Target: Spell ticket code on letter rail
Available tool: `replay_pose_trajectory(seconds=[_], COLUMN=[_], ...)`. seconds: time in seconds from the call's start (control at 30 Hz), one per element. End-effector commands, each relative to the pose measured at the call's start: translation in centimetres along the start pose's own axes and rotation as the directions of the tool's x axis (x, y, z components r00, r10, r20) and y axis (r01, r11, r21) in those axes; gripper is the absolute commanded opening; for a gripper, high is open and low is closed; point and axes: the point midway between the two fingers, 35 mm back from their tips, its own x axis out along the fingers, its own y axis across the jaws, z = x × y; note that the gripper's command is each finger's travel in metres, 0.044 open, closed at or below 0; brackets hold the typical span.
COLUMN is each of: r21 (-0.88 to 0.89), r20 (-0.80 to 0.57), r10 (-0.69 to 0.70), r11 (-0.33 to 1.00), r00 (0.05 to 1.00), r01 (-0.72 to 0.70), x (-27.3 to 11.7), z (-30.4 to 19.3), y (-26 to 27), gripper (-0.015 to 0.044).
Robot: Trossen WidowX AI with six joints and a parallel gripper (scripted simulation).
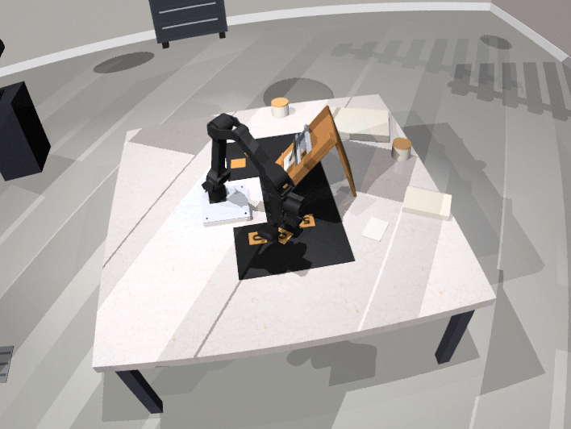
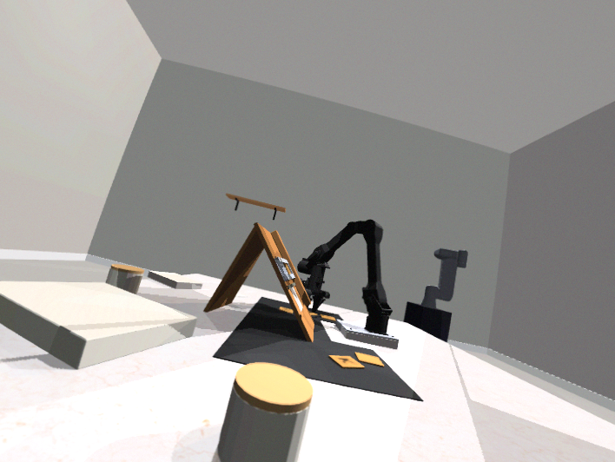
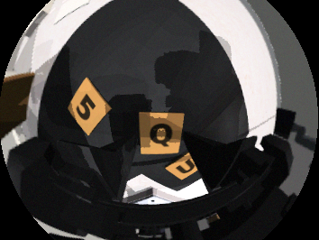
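Claw (image 1: pixel 276 235) (image 2: pixel 318 308) (image 3: pixel 160 134): fingers parted, low over the mat, one either side of the Q tile; nothing clenched.
Q tile (image 1: pixel 284 235) (image 3: pixel 161 145): flat on the black mat (image 1: pixel 318 247) (image 2: pixel 278 342) (image 3: pixel 135 54), between the fingertips in the wrist view.
5 tile (image 1: pixel 307 221) (image 3: pixel 88 108): at ten o'clock of Q, wrist view, apart.
U tile (image 1: pixel 256 238) (image 3: pixel 182 167): at five o'clock of Q, wrist view.
Board (image 1: pixel 318 130) (image 2: pixel 292 280): leaning on the table (image 1: pixel 184 285) (image 2: pixel 124 407), at one o'clock from the claw, top view.

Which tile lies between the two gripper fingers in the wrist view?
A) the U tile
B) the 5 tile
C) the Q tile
C: the wrist view shows the Q tile centred between the gripper's two dark fingers.
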Motion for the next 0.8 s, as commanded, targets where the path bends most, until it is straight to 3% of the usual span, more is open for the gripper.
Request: replay_pose_trajectory(seconds=[0.0,0.23,0.53,0.77], r21=[0.004,0.004,0.004,0.004], r20=[0.001,0.001,0.001,0.001], r10=[0.003,0.003,0.003,0.003], r11=[1.0,1.0,1.0,1.0], r00=[1.0,1.0,1.0,1.0], r01=[-0.003,-0.003,-0.003,-0.003], x=[0.06,0.06,-0.45,-0.63], z=[0.03,0.03,-0.07,-0.14], y=[0.05,0.0,-0.03,-0.06], gripper=[0.028,0.0233,0.0,0.0])
